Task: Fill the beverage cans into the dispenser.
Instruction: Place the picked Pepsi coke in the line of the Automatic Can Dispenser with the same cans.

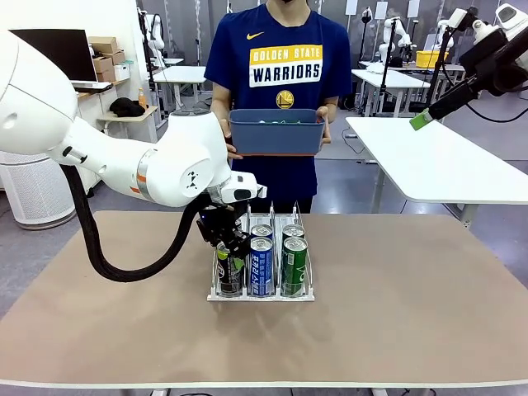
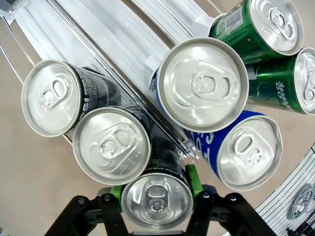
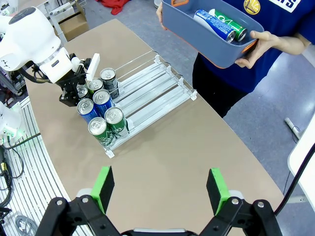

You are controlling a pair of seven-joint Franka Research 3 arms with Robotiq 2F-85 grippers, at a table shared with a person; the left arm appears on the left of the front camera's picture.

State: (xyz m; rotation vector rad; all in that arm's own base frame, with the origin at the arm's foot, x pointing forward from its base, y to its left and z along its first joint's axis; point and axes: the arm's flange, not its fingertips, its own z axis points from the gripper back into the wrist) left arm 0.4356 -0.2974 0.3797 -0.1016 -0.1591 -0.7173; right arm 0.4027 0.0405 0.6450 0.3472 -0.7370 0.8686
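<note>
The dispenser (image 1: 261,295) stands mid-table with beverage cans upright in all three lanes. In the front view a dark can (image 1: 229,272), a blue-white can (image 1: 261,266) and a green can (image 1: 294,264) head the lanes. My left gripper (image 1: 224,250) reaches down into the left lane. In the left wrist view its green pads (image 2: 116,191) sit against both sides of the nearest dark can (image 2: 156,199), with two more dark cans (image 2: 112,145) lined up behind it. My right gripper (image 3: 160,189) hangs open and high at the right, holding nothing.
A person at the far side holds a blue-grey bin (image 1: 275,132) with more cans (image 3: 219,24) lying in it. The rear halves of the dispenser lanes (image 3: 157,81) have free room. Bare tabletop (image 1: 412,289) surrounds the rack.
</note>
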